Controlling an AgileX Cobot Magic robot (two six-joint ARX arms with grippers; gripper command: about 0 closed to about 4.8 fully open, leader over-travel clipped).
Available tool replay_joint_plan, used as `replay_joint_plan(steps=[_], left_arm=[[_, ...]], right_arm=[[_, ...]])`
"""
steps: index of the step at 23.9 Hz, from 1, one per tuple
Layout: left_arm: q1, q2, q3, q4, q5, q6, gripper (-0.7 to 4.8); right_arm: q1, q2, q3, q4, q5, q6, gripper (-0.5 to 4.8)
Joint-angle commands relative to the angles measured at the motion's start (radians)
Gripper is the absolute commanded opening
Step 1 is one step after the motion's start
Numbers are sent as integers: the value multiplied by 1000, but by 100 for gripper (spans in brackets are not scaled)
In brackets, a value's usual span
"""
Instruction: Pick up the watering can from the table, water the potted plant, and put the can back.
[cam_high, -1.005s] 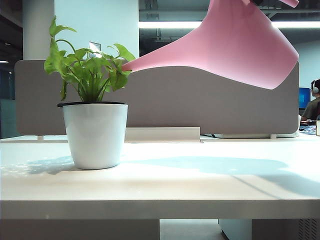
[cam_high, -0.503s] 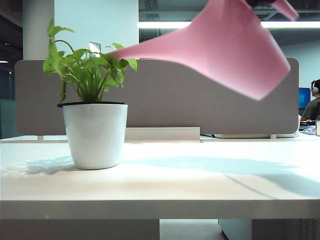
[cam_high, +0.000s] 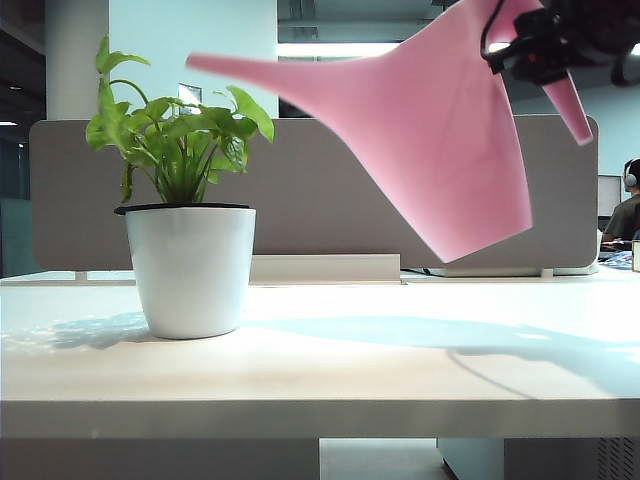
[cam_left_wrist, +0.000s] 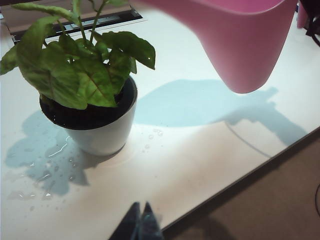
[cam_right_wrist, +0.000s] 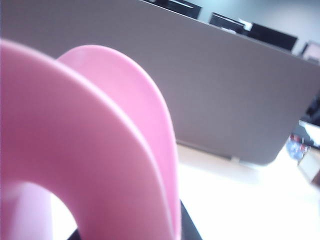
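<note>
Right gripper (cam_high: 535, 55) grips the pink watering can (cam_high: 440, 140) aloft, right of the potted plant (cam_high: 185, 220); droplets wet the table (cam_high: 380, 360), so returning it remains; left gripper (cam_left_wrist: 139, 225) idles shut.

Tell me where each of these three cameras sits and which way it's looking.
Exterior view: low at the table front edge, looking level across at the potted plant and the raised watering can; right end effector shows at the can's handle.
Left wrist view: above the table, looking down on plant and can; left end effector tips show, shut.
Right wrist view: pressed against the can's handle, facing the grey divider.
All three share the can.
</note>
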Motion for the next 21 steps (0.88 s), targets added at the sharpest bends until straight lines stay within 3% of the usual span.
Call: replay_joint_plan(steps=[1,6,10,13,21], left_arm=[[1,-1,3,7,1,1,3],[1,-1,3,7,1,1,3],[1,-1,3,6,1,1,3],[1,-1,3,7,1,1,3],[1,-1,3,7,1,1,3]], right_arm=[[2,0,-62,169,33,112,-6],[2,102,-179,403,61,170,-6],[2,241,-203,554,74,216,-6],[2,401,-203,756,69,217,-6],[2,510,-199,763,34,262,-6]])
